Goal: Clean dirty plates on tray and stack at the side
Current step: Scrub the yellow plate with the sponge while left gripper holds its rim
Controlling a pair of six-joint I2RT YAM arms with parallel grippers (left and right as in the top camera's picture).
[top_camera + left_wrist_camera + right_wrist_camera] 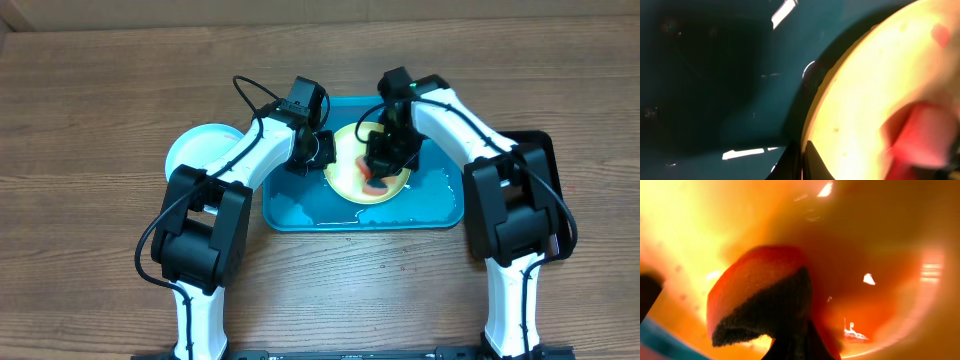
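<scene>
Plate [345,180] lies under sponge [760,295] in right hand [382,168]; left hand [318,150] at rim.

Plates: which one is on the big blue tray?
The pale yellow plate, lying in the turquoise tray with the right gripper pressing a red sponge on it. The light blue plate sits off the tray, on the table.

I read tray [300,215] mid-tabletop [90,120] | plate [345,185] in tray, at its middle | second plate [195,150] on tabletop, left of tray | smaller tray [548,150] right of tray, under my right arm | left pincer [318,155] at in-tray plate's left rim | right pincer [381,168] over that plate, sponge [760,295] on it
</scene>
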